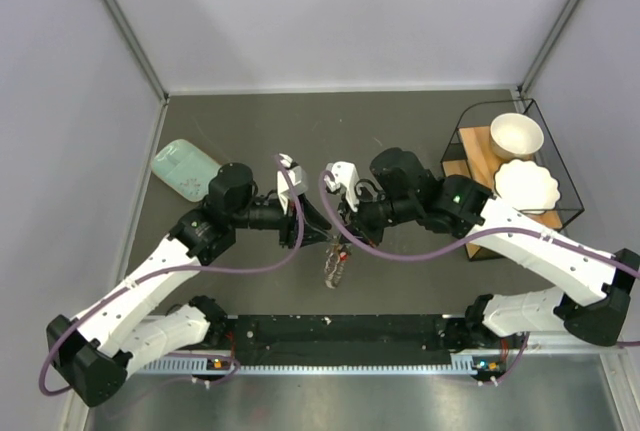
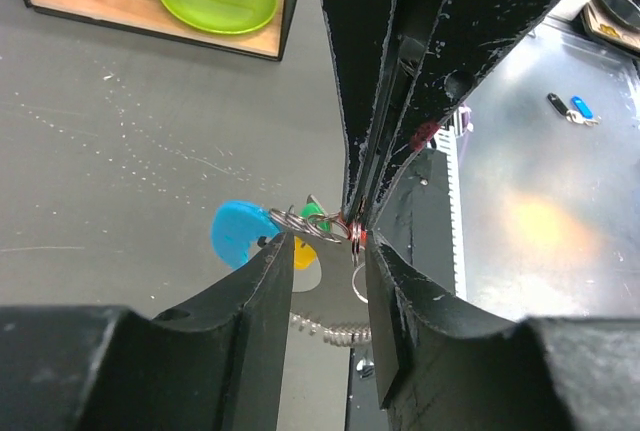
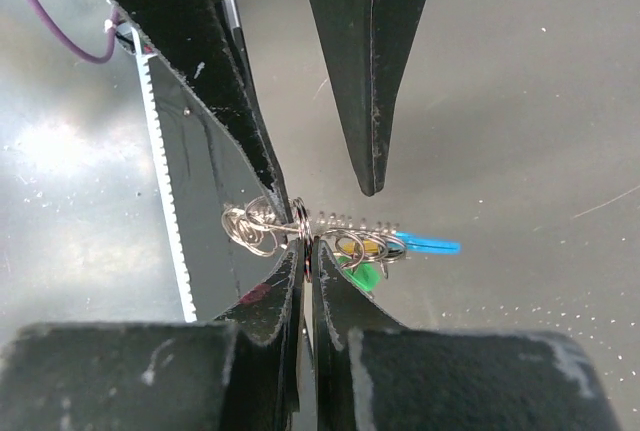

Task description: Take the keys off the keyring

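The keyring (image 1: 335,264) sits well to the left of the wire basket (image 1: 478,146), about level with the basket's near-left corner, where the two arms meet. It hangs in the air, well above the table.

The table (image 1: 400,121) is dark grey and matte, marked with fine scratches and pale specks. Pale grey walls (image 1: 350,11) close it in on three sides, with metal posts in the far corners. Nearer than the basket, a black strip (image 1: 340,331) runs between the arm bases, and beyond that lies a shiny metal sheet (image 1: 350,401). A mint-green box (image 1: 183,169) lies far to the left of the basket, past the keyring and close to the left wall.

From above, the keyring's long axis runs near to far, its bundle trailing from the grippers towards the arm bases. In the right wrist view it stretches across the picture. Tangled wire rings are at one end, a coil spring (image 3: 355,221) is in the middle, and the blue key (image 2: 238,234) points away at the other end, seen edge-on. The green key (image 3: 362,276) and the yellow key (image 2: 300,257) are bunched beside the spring.

The right gripper (image 3: 307,244) is clenched on one metal ring of the keyring. The left gripper (image 2: 328,241) is released, with its fingers spread. One tip touches the rings just beside that pinch, and the other is near the spring but apart from it.
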`<state>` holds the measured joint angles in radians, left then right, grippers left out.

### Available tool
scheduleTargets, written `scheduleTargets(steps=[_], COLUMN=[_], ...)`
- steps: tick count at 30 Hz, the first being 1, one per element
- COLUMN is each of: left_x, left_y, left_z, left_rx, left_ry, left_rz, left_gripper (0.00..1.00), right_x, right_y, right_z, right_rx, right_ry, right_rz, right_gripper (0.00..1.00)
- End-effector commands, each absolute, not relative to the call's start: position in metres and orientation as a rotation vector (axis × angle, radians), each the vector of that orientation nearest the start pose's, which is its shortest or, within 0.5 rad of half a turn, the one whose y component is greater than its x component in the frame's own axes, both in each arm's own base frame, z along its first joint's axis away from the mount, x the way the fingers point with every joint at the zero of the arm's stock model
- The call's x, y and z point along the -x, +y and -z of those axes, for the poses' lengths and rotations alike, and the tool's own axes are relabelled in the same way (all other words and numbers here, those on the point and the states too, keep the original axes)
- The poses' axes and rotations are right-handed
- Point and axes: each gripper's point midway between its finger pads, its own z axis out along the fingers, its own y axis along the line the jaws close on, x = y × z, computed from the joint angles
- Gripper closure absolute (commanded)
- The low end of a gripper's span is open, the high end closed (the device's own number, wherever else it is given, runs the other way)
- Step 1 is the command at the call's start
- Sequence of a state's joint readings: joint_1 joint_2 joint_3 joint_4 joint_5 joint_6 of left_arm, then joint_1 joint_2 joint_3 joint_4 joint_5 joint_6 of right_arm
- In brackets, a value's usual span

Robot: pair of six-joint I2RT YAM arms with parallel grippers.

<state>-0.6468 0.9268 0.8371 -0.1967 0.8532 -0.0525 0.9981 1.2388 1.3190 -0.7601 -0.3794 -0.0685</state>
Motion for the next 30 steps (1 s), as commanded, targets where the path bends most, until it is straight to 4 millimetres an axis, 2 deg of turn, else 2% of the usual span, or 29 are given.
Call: scheduleTargets(steps=[1,15,18,22,25,30], left_x=[-0.138,-0.127,-0.125,-0.126,-0.128,-0.129], left_y=[-0.28,-0.286,-0.288,-0.288,-0.288,-0.287], left_z=[-0.291,-0.284,-0.286,-0.288,-0.288,-0.286], left_rx=[-1.185,-1.247,-1.25,-1.241,-1.238,-1.234], left_ry=[1.496,1.496,1.483,1.479,1.476,1.467], left_rz=[1.302,1.432,1.458,1.45,1.439,1.42], left_gripper=[0.61,0.61,0.64,0.74,1.0,1.0], right_x=[-0.131,-0.133,-0.134,-0.133,-0.133,-0.137], right_y=[0.32,0.324,0.324,0.326,0.326,0.326], right_z=[-0.293,-0.296,-0.296,-0.294,-0.292,-0.296], right_rx=[1.358,1.345,1.343,1.348,1.345,1.311], right_ry=[1.815,1.806,1.808,1.81,1.817,1.818], right_rz=[-0.952,-0.954,-0.953,-0.964,-0.963,-0.954], right_gripper=[1.0,1.0,1.0,1.0,1.0,1.0])
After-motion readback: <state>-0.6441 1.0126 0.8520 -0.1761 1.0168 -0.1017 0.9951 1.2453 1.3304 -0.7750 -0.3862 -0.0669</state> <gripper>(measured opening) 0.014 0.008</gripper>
